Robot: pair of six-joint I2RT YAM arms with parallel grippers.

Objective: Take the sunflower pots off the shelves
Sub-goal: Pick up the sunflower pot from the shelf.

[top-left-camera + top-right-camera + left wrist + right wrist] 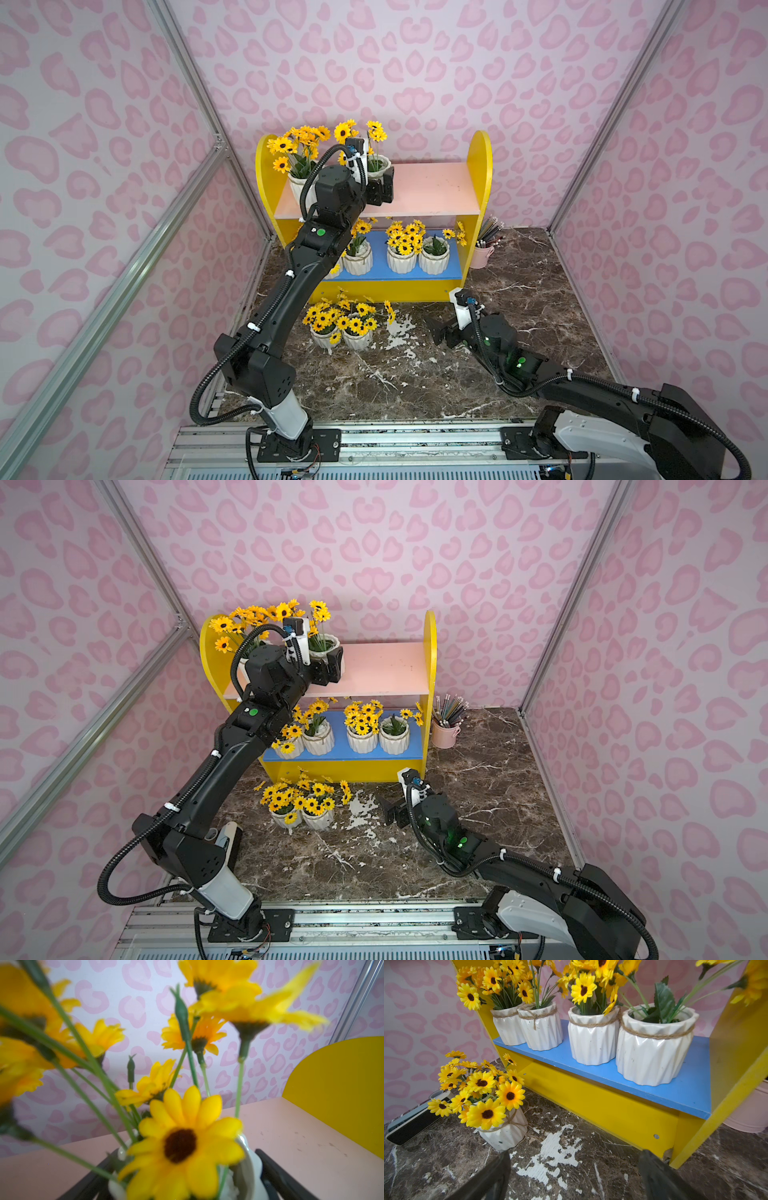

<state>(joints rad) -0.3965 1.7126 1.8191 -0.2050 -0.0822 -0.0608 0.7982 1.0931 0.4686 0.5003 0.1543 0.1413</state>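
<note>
In both top views the shelves [480, 166] stand against the back wall. Two pots are on the pink board [432, 187]: an end pot [300, 185] by the side panel and an inner pot [379, 163] nearer the middle. The left gripper [379, 179] reaches in at the inner pot, its jaws spread to either side of it. Four pots sit in a row on the blue board [376, 270], the end one half hidden by the left arm. Two floor pots [358, 340] stand touching each other on the marble floor [415, 382], just in front of the shelves. The right gripper [388, 810] hangs low over the floor near those two, jaws apart and empty. A pink cup [444, 735] of pencils stands beside the shelves.

In the left wrist view blurred flowers fill most of the frame. The inner pot's white rim lies between the two dark fingers [276, 1174] and close to both. Whether they touch it I cannot tell. The pink board and a yellow side panel lie beyond.

In the right wrist view the row of four pots stands upright on the blue board, each tied with twine. One floor pot is in front of it. The right fingers [492, 1178] are wide apart with only bare floor between them.
</note>
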